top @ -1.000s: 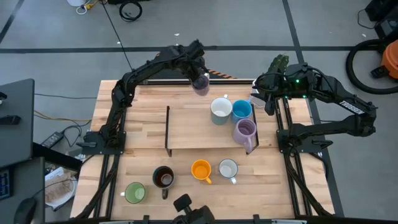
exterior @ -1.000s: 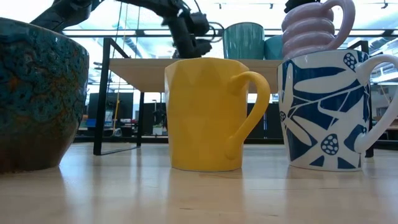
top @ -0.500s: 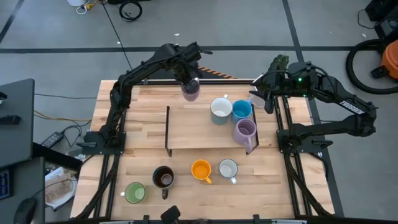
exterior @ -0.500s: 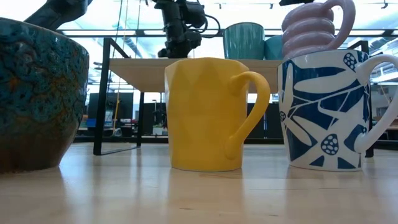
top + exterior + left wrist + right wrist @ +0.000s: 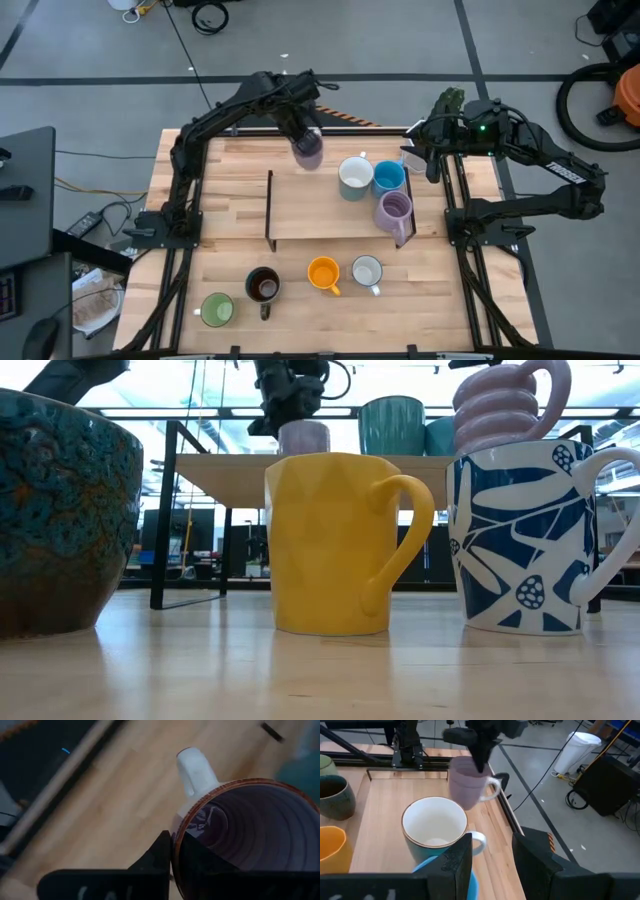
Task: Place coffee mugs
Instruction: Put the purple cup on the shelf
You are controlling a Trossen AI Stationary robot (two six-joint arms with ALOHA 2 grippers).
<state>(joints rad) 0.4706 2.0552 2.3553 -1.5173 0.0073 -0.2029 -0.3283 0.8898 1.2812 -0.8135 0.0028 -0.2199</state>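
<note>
My left gripper (image 5: 303,131) is shut on a lavender mug (image 5: 308,151) with a pale handle, above the far-left part of the wooden riser (image 5: 310,210). On the riser stand a white mug (image 5: 355,178), a blue mug (image 5: 388,177) and a ribbed lavender mug (image 5: 393,211). Green (image 5: 216,309), dark brown (image 5: 263,286), orange (image 5: 323,272) and white (image 5: 367,271) mugs stand on the table near its front edge. My right gripper (image 5: 490,847) is open and waits by the riser's far-right corner, touching nothing. My left gripper holds the lavender mug by its brown rim (image 5: 175,845), beside the pale handle (image 5: 195,770), with one finger (image 5: 159,856) outside the wall and the other inside. The fingers come from above, pointing down. The mug (image 5: 466,782) hangs upright below them, lifted clear.
A green cactus in a planter (image 5: 448,101) stands at the table's far right corner, by the right arm. The riser's dark metal legs (image 5: 160,520) stand on the table. The front mugs fill the low view close up. Bare wood lies left of the riser.
My left gripper, still shut on the lavender mug, has carried it toward the table's left and a little toward the near edge, and lifted it higher. The right arm has kept still.
</note>
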